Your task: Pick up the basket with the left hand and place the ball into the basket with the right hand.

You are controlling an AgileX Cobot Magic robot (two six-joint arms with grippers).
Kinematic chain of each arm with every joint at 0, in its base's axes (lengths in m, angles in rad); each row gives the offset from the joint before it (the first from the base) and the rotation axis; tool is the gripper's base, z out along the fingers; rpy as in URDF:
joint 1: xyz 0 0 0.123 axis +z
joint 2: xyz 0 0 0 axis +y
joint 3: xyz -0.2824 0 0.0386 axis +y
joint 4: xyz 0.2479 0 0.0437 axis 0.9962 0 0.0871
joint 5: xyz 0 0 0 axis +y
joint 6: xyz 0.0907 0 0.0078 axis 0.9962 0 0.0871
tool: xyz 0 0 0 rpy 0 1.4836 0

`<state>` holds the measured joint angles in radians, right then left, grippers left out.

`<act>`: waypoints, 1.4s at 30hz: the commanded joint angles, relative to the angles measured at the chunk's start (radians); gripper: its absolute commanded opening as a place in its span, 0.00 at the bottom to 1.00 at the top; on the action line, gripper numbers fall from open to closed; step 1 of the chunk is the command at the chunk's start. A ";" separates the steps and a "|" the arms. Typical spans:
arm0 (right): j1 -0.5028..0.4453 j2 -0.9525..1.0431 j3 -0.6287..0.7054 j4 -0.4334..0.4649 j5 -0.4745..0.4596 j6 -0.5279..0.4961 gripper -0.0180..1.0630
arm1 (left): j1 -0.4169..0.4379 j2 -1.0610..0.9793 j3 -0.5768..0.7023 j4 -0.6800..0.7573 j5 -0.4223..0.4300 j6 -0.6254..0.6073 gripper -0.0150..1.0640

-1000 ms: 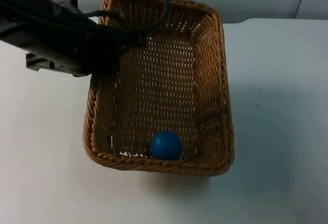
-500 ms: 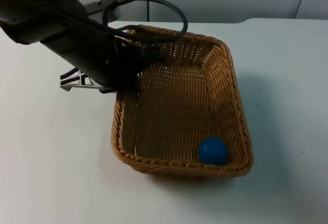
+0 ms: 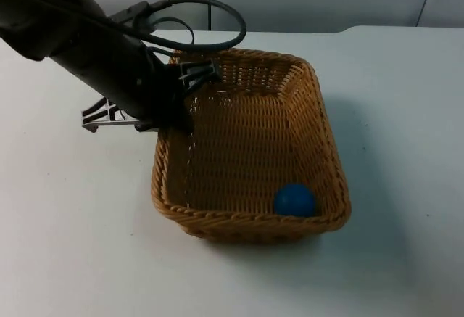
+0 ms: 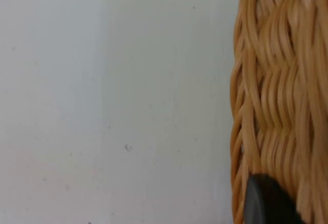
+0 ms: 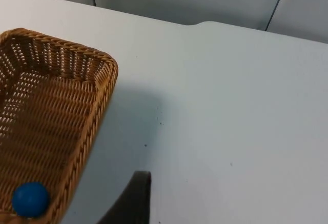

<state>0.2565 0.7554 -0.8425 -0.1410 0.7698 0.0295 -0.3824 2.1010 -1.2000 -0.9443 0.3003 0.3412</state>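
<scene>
Blue ball [image 3: 294, 199] is lying inside the wicker basket [image 3: 321, 143], down in the corner nearest the camera on the robot's right side, touching or just beside the near wall; right wrist view is showing it [image 5: 31, 199] in the same corner. Nothing else is sitting in the basket, w/ its woven floor bare apart from the ball. Basket is sitting on or just above the white counter [image 3: 406, 114], roughly mid-counter, casting a shadow to its right. Left pincer [image 3: 183, 106] is reaching in at the basket's far-left rim, clamped on that rim; left wrist view is showing the woven wall [image 4: 279, 96] pressed close against one black fingertip [image 4: 266, 203]. Right pincer is hanging over bare counter well apart from the basket, one dark finger [image 5: 134, 198] showing; can't tell how far apart its fingers are.
</scene>
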 commanded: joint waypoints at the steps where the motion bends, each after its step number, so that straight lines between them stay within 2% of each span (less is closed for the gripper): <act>1: -0.004 0.005 0.005 0.002 -0.010 -0.006 0.99 | 0.016 0.027 -0.011 -0.239 0.057 0.155 0.01; 2: -0.004 0.005 0.005 0.002 -0.010 -0.006 0.99 | 0.016 0.027 -0.011 -0.239 0.057 0.155 0.01; 5: -0.004 0.005 0.005 0.007 -0.006 -0.006 0.99 | 0.029 0.041 -0.011 -0.381 0.102 0.270 0.01; 9: -0.004 0.005 0.005 0.007 -0.004 -0.006 0.99 | 0.029 0.039 -0.011 -0.423 0.091 0.284 0.01; 18: -0.004 0.005 0.005 0.007 -0.005 -0.008 0.99 | 0.029 0.039 -0.011 -0.418 0.065 0.284 0.01; 23: -0.004 0.005 0.005 0.007 -0.005 -0.008 0.99 | 0.029 0.039 -0.011 -0.420 0.009 0.258 0.01; 40: -0.004 0.005 0.005 0.003 -0.005 -0.010 0.99 | 0.029 0.058 -0.009 -0.379 0.025 0.261 0.01; 42: -0.004 0.005 0.005 0.003 -0.005 -0.010 0.99 | 0.029 0.067 -0.009 -0.355 0.027 0.256 0.06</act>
<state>0.2565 0.7554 -0.8425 -0.1368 0.7698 0.0255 -0.3519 2.1648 -1.2000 -1.3061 0.3088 0.6126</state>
